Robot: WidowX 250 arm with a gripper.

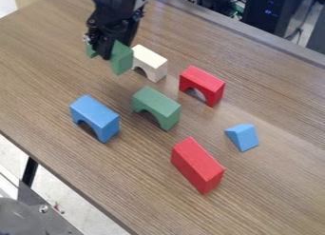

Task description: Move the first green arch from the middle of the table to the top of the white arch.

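The wood-grain table (273, 191) runs slantwise across the view. Over its far left part hangs the black gripper (105, 49), its fingers clamped on the green arch (122, 58), which shows on both sides of them, just beside the white arch in the view; whether those two arches touch, I cannot tell. Nearest the camera lies the long red block (198, 165). The blue arch (95, 116) stands to the left, the other green arch (157, 105) near the middle, and the red arch (203, 83) beyond it. The white arch (151, 61) stands upright behind them. Smallest is the blue wedge (243, 136), at the right.
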